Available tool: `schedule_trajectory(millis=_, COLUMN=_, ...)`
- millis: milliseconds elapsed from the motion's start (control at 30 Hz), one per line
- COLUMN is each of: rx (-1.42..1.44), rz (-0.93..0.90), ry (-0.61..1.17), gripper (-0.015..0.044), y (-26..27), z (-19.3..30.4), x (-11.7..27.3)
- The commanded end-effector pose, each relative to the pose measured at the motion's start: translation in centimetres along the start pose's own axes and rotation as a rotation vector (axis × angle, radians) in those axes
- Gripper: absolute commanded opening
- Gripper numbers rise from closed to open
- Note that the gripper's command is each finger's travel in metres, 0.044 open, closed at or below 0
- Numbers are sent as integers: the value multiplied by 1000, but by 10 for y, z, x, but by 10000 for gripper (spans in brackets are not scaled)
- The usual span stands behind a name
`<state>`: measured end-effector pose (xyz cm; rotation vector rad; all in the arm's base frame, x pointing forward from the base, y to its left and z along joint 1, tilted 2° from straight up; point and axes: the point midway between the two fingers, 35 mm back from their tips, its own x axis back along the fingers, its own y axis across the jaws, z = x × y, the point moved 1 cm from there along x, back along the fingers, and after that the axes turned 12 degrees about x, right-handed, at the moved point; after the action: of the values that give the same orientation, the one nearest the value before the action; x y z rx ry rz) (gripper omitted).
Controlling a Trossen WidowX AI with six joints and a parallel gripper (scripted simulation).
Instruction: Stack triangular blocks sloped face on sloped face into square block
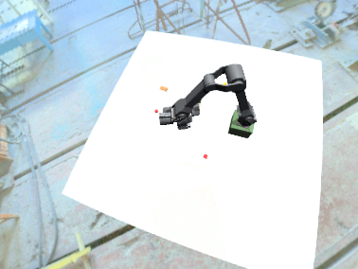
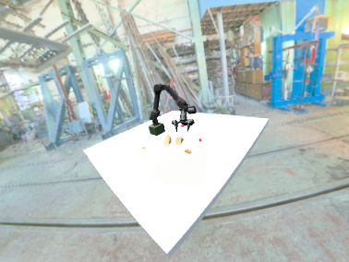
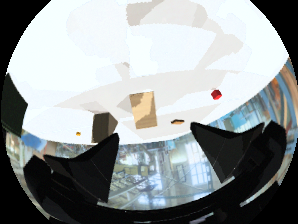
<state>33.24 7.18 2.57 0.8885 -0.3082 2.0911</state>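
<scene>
- The tool (image 2: 183, 125) is hanging spread wide above the surface (image 2: 222, 152), pinching nothing.
- In the exterior view, two tan triangular blocks (image 2: 168, 140) (image 2: 179, 140) are standing side by side yet apart, at about 7 o'clock from the tool; they are not stacked.
- A careless descent is risking a shove to either block, spoiling the alignment.
- A small orange piece (image 2: 187, 151) and red markers (image 2: 199, 138) are lying near; a sweeping arm could be knocking them toward the edge.
- The blocks' exact orientation is too small to tell, so a misjudged grasp is likely.
</scene>
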Motion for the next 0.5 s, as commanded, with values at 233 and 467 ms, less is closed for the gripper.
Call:
schedule_trajectory(millis=233, rx=11, rz=-25, ry=10, gripper=440, y=11, z=1, x=-77)
schedule_trajectory(millis=467, rx=11, rz=-25, ry=10, gripper=440, y=11, z=1, x=-77)
